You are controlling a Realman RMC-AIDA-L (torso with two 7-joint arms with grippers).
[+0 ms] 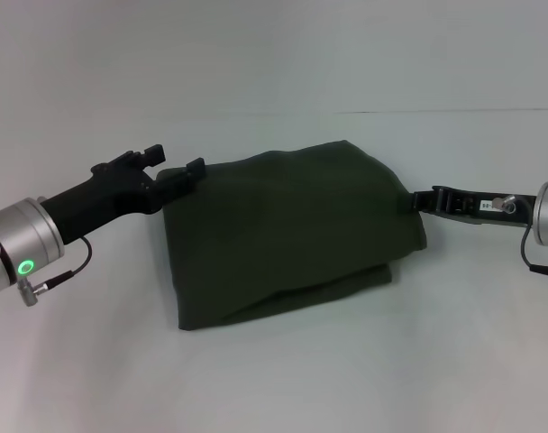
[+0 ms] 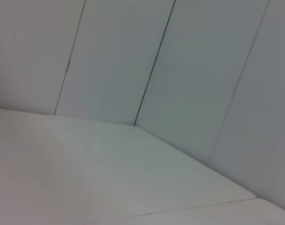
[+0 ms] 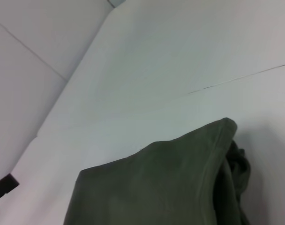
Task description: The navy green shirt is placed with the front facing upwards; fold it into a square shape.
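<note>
Folding looks nearly finished: the shirt lies on the white tabletop as a thick, roughly square bundle, its far edge raised. The left gripper sits at the shirt's far left corner, fingers spread and seemingly free of the cloth. The right gripper meets the shirt's right edge; whether it pinches the fabric I cannot tell. I judge the next move is letting go, drawing both grippers away from the shirt and leaving the stack undisturbed.

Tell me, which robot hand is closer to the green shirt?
The right gripper: the left gripper hovers above the navy green shirt's far left corner, while the right gripper meets its right edge.
</note>
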